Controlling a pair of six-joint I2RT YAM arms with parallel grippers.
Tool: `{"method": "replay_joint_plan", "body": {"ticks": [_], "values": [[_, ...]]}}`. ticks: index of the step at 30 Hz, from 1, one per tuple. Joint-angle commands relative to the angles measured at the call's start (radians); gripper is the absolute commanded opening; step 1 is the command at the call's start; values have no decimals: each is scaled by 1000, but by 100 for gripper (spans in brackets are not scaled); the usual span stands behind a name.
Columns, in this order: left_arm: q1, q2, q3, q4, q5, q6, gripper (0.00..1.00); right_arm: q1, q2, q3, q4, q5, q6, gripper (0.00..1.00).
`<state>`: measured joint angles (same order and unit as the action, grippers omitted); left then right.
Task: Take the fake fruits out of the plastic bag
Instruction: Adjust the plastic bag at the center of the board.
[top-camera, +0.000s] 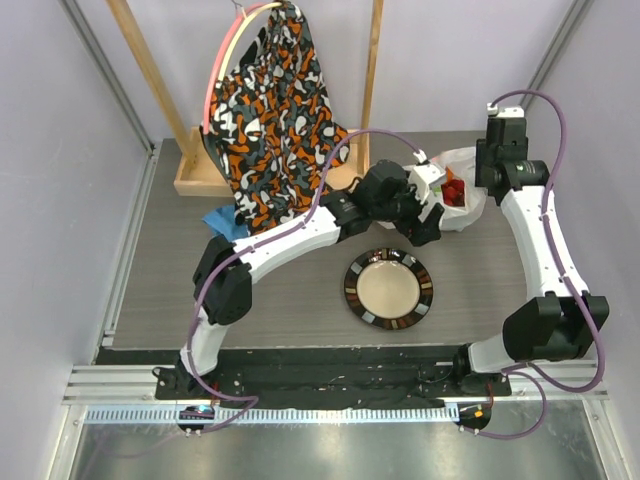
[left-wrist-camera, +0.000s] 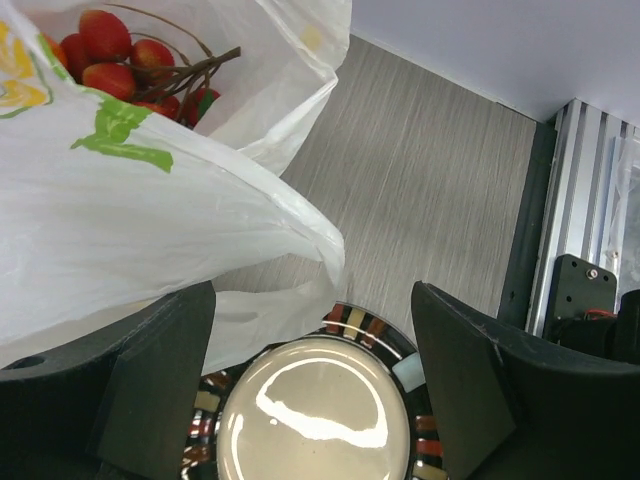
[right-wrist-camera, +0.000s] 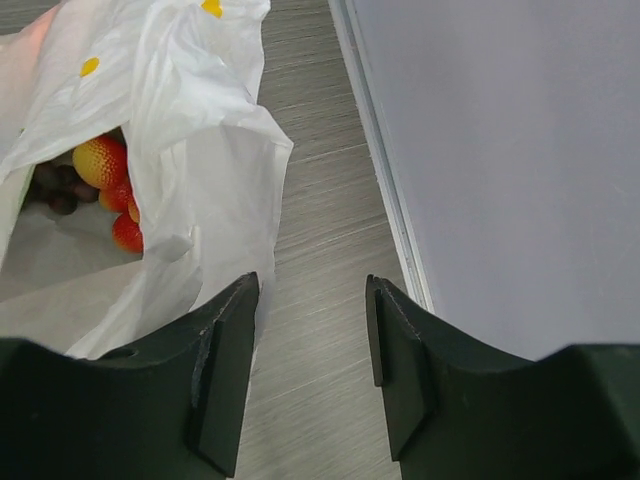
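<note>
Grey wood-grain table (top-camera: 300, 290) carries the plastic bag (top-camera: 468, 212) at its far right, red strawberries (left-wrist-camera: 105, 50) and dark grapes (right-wrist-camera: 55, 190) inside, between the left gripper (left-wrist-camera: 315, 380), spread wide above the dark-rimmed plate (left-wrist-camera: 350, 322), and the right gripper (right-wrist-camera: 312, 370), parted and empty.
</note>
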<state>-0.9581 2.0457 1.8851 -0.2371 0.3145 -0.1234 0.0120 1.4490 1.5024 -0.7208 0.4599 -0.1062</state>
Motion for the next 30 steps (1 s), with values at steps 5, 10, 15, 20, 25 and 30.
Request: {"method": "replay_joint_plan", "body": {"ticks": [5,10,15,20,25,30], "values": [[-60,62,126,81,-112,-15,80,0,-99,42,-34,-139,82,54],[-67,85,157,59,-300,24,1,2,-160,84,-94,-248,97,54],[-25,-10,100,18,-321,-31,0,0,-217,55,-137,-444,105,55],[25,-88,59,-28,-284,-81,0,2,-207,-30,-112,-402,143,55],[41,-142,6,-47,-269,-81,0,2,-126,27,-77,-336,155,56],[65,-177,3,-68,-247,-119,0,0,-44,127,-63,-300,135,55]]}}
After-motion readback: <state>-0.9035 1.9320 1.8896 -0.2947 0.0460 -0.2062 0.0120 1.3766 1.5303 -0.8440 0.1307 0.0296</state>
